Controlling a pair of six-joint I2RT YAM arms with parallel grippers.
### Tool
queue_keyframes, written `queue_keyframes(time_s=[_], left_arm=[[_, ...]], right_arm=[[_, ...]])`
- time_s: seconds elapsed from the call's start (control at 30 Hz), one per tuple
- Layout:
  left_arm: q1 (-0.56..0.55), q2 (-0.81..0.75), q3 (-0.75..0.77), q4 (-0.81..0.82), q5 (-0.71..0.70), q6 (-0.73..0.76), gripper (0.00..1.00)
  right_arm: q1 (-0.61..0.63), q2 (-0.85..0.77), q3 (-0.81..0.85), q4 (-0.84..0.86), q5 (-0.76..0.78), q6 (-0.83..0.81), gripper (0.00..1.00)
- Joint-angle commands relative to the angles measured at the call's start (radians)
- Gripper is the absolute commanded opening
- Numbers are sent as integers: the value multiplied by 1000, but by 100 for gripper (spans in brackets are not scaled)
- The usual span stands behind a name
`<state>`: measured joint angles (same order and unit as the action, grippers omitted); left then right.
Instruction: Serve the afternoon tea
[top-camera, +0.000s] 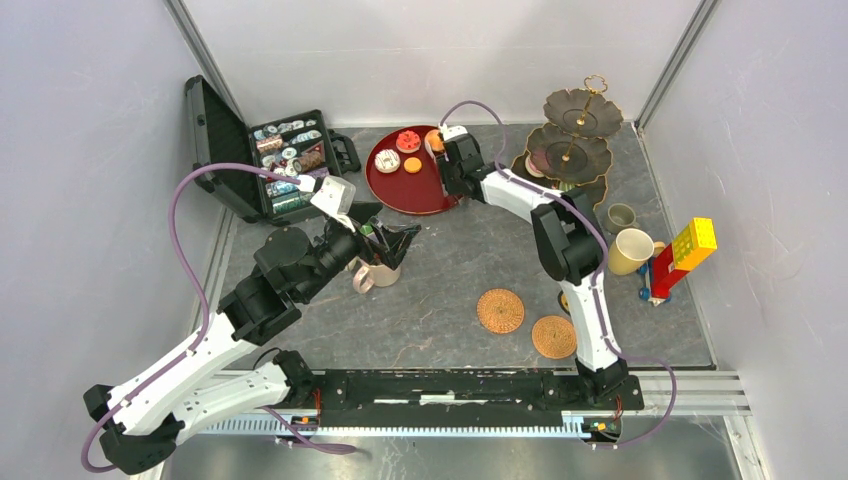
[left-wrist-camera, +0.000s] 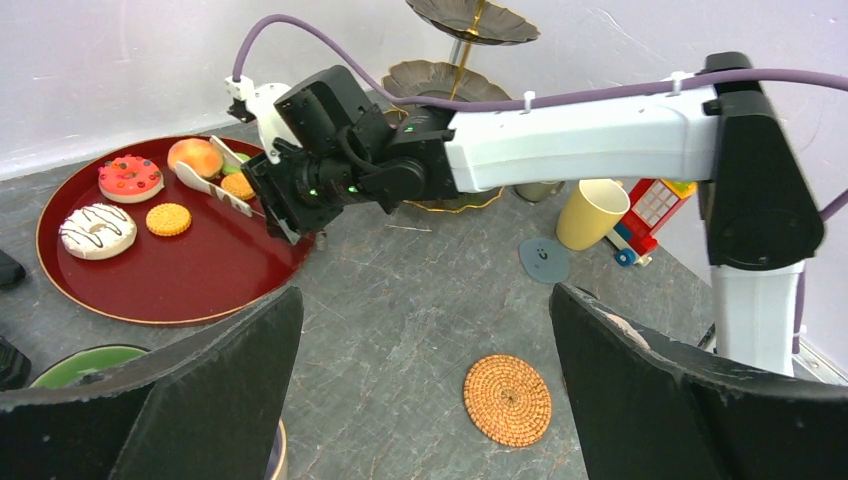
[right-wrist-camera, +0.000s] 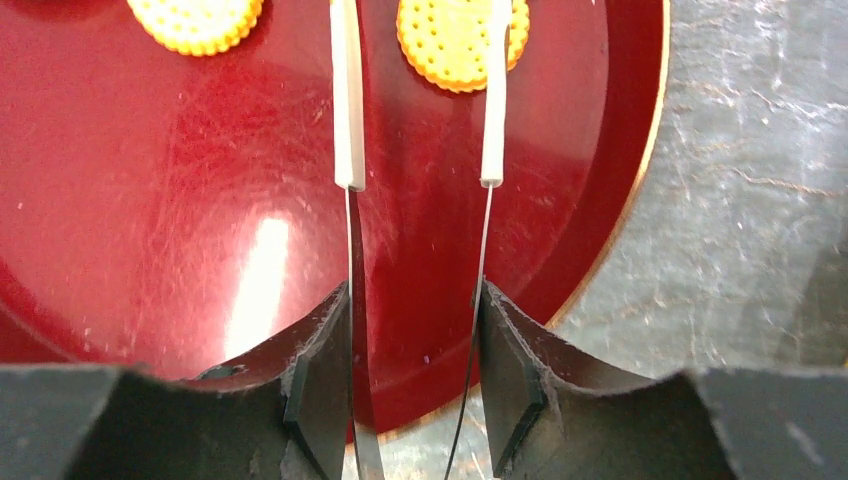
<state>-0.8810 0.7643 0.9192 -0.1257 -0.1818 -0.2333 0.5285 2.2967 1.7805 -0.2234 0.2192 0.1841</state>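
Toy cakes (top-camera: 408, 141) are set on the tray (top-camera: 398, 197), which is placed at the rear of the counter (top-camera: 450, 270). The case (top-camera: 285, 160) is located to its left, the tiered stand (top-camera: 575, 135) to its right. Two coasters (top-camera: 500, 311) are laid nearer the front.

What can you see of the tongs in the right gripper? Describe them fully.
The tongs are two thin metal blades with white sleeved ends, apart and roughly parallel. The right gripper clamps their bare metal from outside. They reach out over the red tray, one sleeve passing over an orange biscuit; whether they touch is unclear.
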Motion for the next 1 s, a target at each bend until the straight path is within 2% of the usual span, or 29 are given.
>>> queue_keyframes(time_s=[0.0,0.17,0.5,0.8,0.97], left_arm=[[4,-3,32,30,-3,40,100],[3,-5,32,30,-1,37,100],[3,-20,32,31,3,34,100],[2,-25,32,31,-5,37,100],[2,-25,32,31,-5,36,100]], right_arm=[[3,-164,-93,113,-13,-9,5],[2,-248,-197,157,-58,-2,0],[7,-475,-482,255,-127,12,0],[4,-806,-863,325,-154,3,0],[-30,-994,-1051,315,-92,62,0]])
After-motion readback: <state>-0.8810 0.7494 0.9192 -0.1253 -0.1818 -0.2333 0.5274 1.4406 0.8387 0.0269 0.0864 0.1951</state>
